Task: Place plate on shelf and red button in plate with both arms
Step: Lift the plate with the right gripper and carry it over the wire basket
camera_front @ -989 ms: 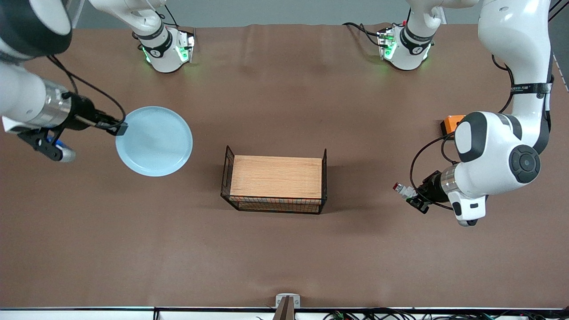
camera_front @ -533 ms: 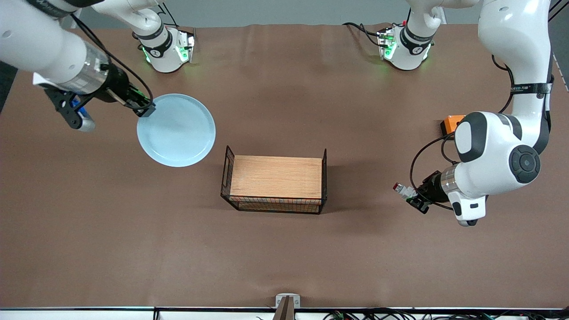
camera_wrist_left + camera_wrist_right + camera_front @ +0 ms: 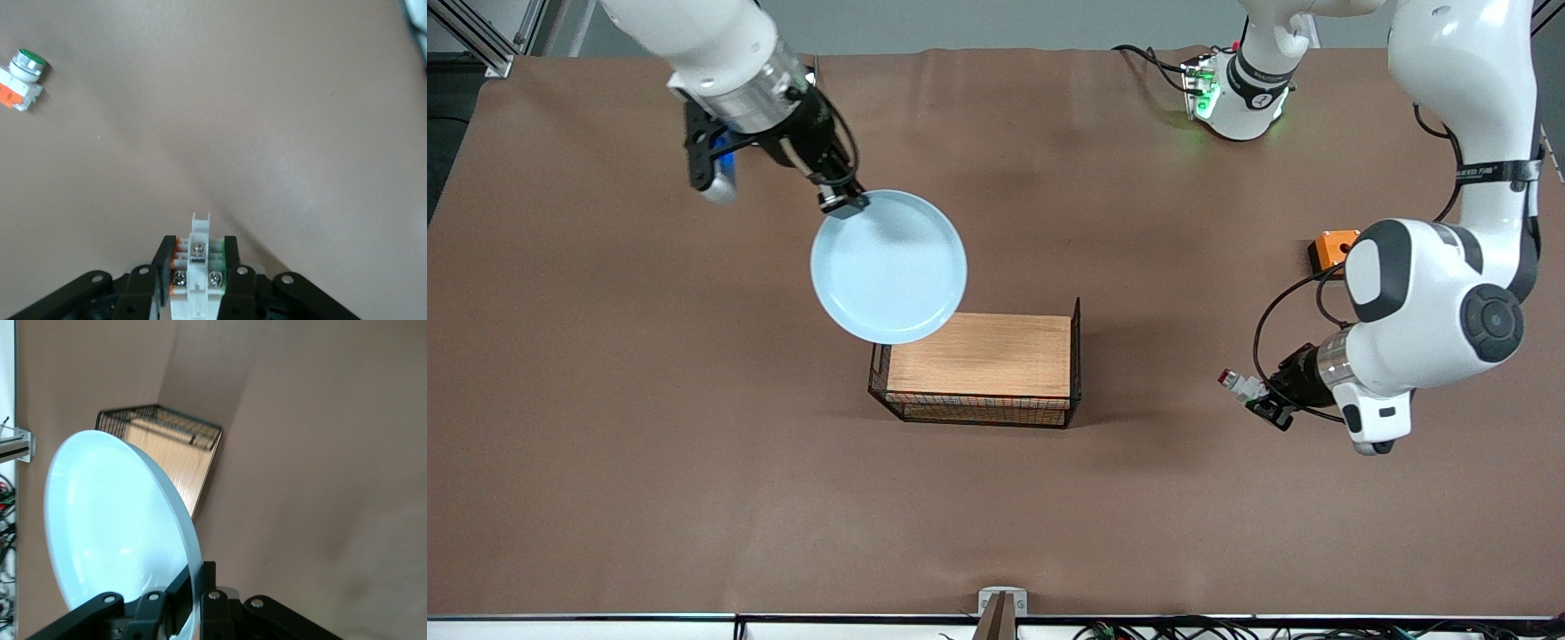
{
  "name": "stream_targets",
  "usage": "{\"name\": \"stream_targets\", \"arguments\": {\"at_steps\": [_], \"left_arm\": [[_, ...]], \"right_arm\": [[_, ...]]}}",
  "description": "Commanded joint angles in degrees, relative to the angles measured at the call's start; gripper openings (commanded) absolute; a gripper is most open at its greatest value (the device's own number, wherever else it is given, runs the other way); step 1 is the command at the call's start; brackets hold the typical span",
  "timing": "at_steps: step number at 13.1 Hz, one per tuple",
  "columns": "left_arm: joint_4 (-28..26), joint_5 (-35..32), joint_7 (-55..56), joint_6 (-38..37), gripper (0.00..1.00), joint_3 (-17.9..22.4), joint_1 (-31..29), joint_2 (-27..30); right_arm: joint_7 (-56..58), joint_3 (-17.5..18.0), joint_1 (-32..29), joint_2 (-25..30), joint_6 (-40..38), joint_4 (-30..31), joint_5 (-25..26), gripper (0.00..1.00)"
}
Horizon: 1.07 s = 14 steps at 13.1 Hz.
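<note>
Brown table (image 3: 605, 400), wire basket (image 3: 978, 369), wooden top

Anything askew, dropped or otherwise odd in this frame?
Nothing stands out. The right hand carries the plate by its rim, level, toward the basket. The left hand grips the red button above the table. A spare green-capped switch lies on the table.

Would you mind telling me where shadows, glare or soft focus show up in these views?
Front view: the plate casts a soft shadow on the table, and a darker one lies beside the basket. Left wrist view: a pale sheen crosses the table ahead of the red button. Right wrist view: small highlights glint on the plate, whose near rim looks soft.
</note>
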State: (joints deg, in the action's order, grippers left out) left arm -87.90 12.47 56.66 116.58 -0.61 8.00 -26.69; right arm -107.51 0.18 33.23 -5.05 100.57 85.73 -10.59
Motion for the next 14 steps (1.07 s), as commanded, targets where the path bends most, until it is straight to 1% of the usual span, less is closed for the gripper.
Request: {"name": "stream_targets", "arguments": {"at_steps": [1, 4, 6, 10, 12, 14], "left_arm": [[-0.3, 1.1, 0.7, -4.8, 0.21, -0.1, -0.8, 5.1], [0.2, 1.1, 4.1, -8.2, 0.21, -0.4, -0.7, 8.8], [2.7, 1.3, 7.8, -10.9, 0.21, -0.6, 0.0, 9.1], [5.9, 1.3, 16.4, -11.7, 0.21, -3.6, 0.4, 9.1], [6.4, 1.2, 23.5, -11.6, 0.21, -4.8, 0.8, 9.0], [6.8, 1.0, 30.2, -11.5, 0.21, -6.1, 1.0, 9.0]], "right_arm": [[-9.3, -0.7, 4.9, -0.9, 4.7, 1.5, 4.2, 0.00], [-17.0, -0.7, 9.3, -1.0, 11.2, 6.6, 8.3, 0.00], [-20.7, -0.8, 11.5, -1.5, 14.0, 8.9, 10.1, 0.00], [-31.3, -0.8, 16.6, -6.9, 18.0, 9.3, 17.3, 0.00], [-36.2, -0.8, 18.4, -9.6, 20.2, 9.2, 20.7, 0.00], [-39.7, -0.8, 18.9, -11.5, 21.9, 9.3, 22.7, 0.00]]}}
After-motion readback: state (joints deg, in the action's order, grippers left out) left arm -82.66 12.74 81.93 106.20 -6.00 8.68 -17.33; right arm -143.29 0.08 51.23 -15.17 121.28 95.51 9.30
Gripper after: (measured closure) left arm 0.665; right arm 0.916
